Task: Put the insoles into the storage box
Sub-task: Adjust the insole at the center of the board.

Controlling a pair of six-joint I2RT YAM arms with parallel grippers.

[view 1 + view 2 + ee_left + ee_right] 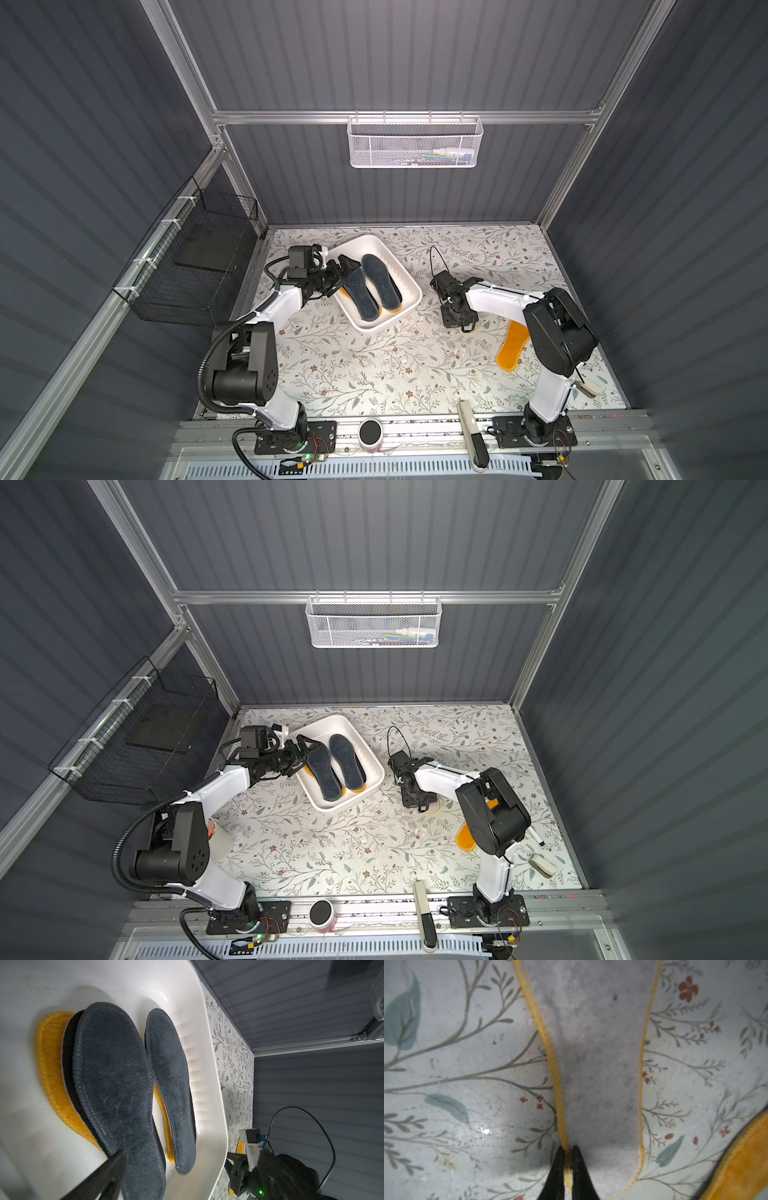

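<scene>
The pale-bottomed, orange-stitched insole lies on the floral tabletop, with the right gripper clamped on only its thin stitched rim, so it may slip free or fold when lifted. The white plastic storage box, holding the grey-blue felt insoles, sits at ten o'clock from that gripper, where the left gripper, fingers apart, could be struck

Dark grey ribbed walls closed in the space on three sides, held by a silver metal frame. A white mesh basket hung from the back rail, its few small contents too small to tell. A black wire basket was tied to the side rail, with a dark flat slab inside. The table wore a pale cover printed with twigs, leaves and small flowers, brightest near the front.
</scene>
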